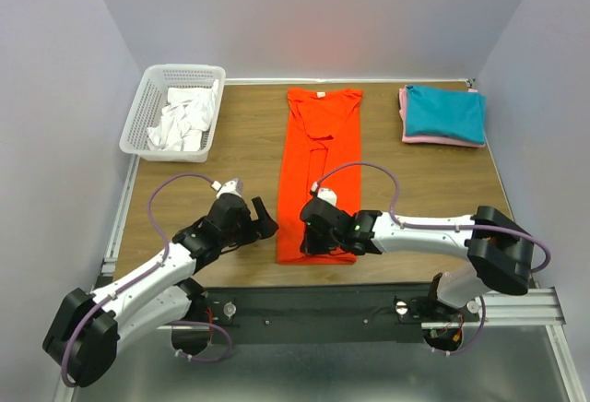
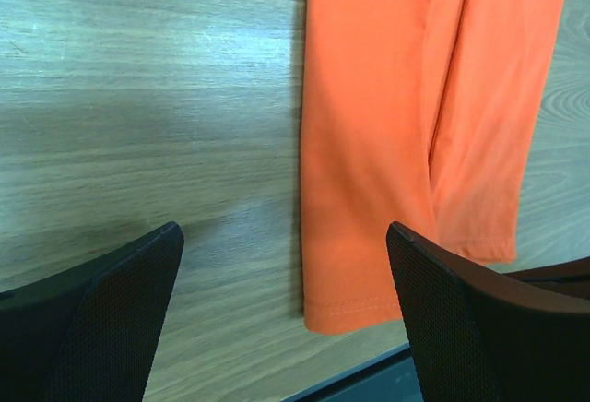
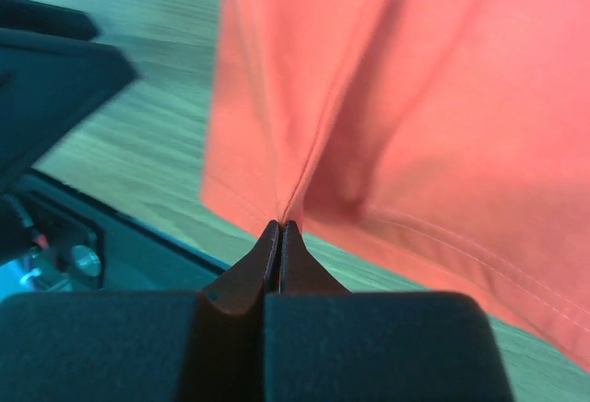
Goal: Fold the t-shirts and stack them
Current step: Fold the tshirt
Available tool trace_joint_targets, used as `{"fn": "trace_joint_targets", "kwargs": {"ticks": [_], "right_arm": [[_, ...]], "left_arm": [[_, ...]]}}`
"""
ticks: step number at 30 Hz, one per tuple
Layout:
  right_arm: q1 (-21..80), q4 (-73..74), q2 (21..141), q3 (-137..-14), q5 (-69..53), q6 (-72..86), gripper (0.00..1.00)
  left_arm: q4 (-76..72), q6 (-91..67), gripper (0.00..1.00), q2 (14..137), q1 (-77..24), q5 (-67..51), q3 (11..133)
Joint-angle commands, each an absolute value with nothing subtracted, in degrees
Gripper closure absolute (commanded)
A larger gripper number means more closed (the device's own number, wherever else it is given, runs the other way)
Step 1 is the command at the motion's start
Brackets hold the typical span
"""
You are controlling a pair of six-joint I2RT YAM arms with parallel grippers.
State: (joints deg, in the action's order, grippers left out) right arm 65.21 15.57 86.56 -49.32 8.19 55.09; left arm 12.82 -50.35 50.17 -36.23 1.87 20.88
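1. Lying lengthwise mid-table (image 1: 230, 144), the orange-red t-shirt (image 1: 318, 171) is a narrow strip, seemingly ready for a crosswise fold.
2. Teal t-shirt (image 1: 447, 112) over pink t-shirt (image 1: 404, 107) forms the stack, far right.
3. Right gripper (image 3: 279, 229) pinches the strip's near hem, jaws tight on cloth, probably to lift it.
4. Left gripper (image 1: 251, 219) hovers wide apart beside the hem's left corner, empty.

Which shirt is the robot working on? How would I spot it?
On the wooden table, look midway between the white basket and the folded teal-and-pink stack. The orange-red shirt lies there, near hem pinched in the right claw; it alone is laid out long.
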Motion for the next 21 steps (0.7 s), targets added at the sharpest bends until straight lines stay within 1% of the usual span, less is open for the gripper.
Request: {"fn": "trace_joint_targets", "kwargs": {"ticks": [1,5,7,8,9,11,12,13,14,16,18,19,21], "right_arm": [[65.65,17.93,85.87,-46.94,10.46,58.09,0.99],[65.66,18.19,87.1,-45.44,10.11,60.11,0.99],[65.74,18.11,87.71,-44.74,9.84,60.82,0.95],[65.66,18.11,88.15,-44.56,9.93,60.91,0.88],[65.74,18.19,88.33,-44.56,9.93,60.91,0.82],[65.74,18.11,88.07,-44.74,10.02,60.91,0.67],[65.74,18.11,87.81,-45.0,10.02,60.73,0.66],[65.74,18.11,87.45,-45.09,10.02,60.56,0.63],[65.74,18.11,86.76,-45.44,10.02,59.77,0.56],[65.74,18.19,84.04,-45.7,9.93,58.46,0.51],[65.74,18.54,80.62,-45.62,10.28,57.48,0.37],[65.74,18.81,79.46,-45.53,10.54,57.65,0.28],[65.74,19.59,75.7,-44.22,12.21,58.53,0.0]], "left_arm": [[11.43,-49.13,0.02,51.59,-36.21,-1.39,20.74],[11.43,-48.6,0.02,53.17,-36.39,-3.25,21.09],[11.51,-48.52,0.02,53.7,-36.65,-4.04,21.09],[11.6,-48.52,0.02,53.96,-36.74,-4.48,21.01],[11.51,-48.52,0.02,54.14,-37.09,-4.83,20.92],[11.51,-48.6,0.02,54.23,-37.53,-5.79,20.83],[11.51,-48.69,0.02,54.32,-37.7,-6.15,20.74],[11.6,-48.87,0.02,54.14,-38.23,-6.5,20.48],[11.51,-49.13,0.02,53.88,-38.58,-6.76,20.39],[11.51,-50.09,0.02,53.61,-39.46,-7.29,20.13],[11.43,-50.62,0.02,53.53,-40.78,-7.47,19.87],[11.34,-51.15,0.02,53.44,-41.13,-7.64,19.78],[10.47,-52.64,0.02,53.26,-42.62,-7.82,19.08]]}}
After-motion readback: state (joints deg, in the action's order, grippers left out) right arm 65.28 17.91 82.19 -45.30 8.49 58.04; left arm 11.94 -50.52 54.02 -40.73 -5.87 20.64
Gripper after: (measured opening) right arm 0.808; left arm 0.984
